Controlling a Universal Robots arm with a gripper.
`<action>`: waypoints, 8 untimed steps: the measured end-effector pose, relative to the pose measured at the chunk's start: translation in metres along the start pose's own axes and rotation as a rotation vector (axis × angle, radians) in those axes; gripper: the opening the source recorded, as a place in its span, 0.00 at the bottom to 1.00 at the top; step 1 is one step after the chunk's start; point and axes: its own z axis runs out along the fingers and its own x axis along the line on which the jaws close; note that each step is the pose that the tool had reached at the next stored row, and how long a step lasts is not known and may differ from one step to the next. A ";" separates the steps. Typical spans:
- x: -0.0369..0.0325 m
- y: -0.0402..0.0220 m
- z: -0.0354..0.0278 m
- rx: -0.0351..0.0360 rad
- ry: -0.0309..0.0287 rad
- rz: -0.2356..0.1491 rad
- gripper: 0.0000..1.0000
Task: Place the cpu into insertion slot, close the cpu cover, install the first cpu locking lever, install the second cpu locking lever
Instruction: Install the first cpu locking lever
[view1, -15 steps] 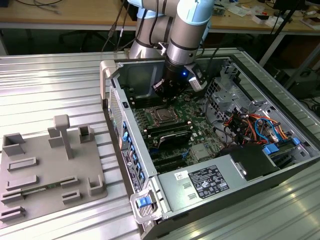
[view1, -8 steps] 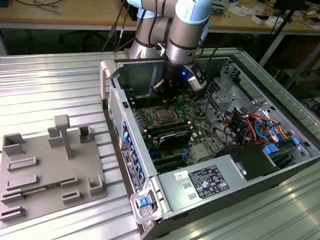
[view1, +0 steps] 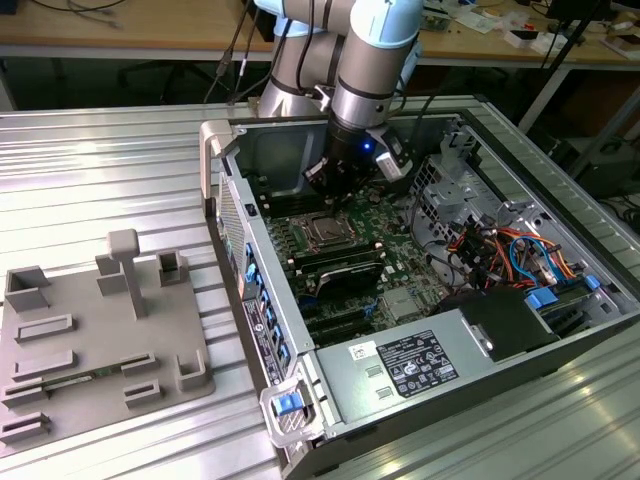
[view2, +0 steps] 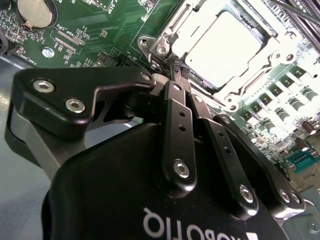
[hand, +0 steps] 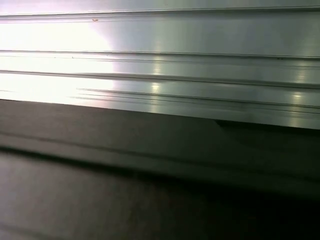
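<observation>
The cpu (view2: 223, 47) sits in the insertion slot (view2: 150, 46), its pale metal top facing up, just beyond the fingertips of the gripper (view2: 177, 75) in the second wrist view. The cpu cover (view2: 176, 40) lies flat around it, and the chip shows through the cover's square window. The two black fingers (view2: 177, 125) run side by side and meet at their tips, pressed together with nothing visible between them. The tips are down at the near corner of the socket's silvery frame; whether they touch the frame I cannot tell. Green circuit board (view2: 100, 25) spreads out to the side of the fingers, with a round coin battery (view2: 35, 10) further off on it.

In the exterior view the gripper (view1: 335, 192) hangs inside the open computer case (view1: 400, 370), directly above and close to the cpu (view1: 325, 232). Well away from the gripper, outside the case, a grey fixture plate (view1: 100, 340) lies on the ribbed metal table (view1: 100, 160)
</observation>
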 end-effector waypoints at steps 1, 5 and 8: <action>-0.0001 0.0002 0.0002 -0.0019 -0.0004 0.000 0.11; -0.0005 0.0007 0.0009 -0.0338 -0.0049 -0.003 0.11; -0.0006 0.0009 0.0011 -0.0390 -0.0059 -0.004 0.11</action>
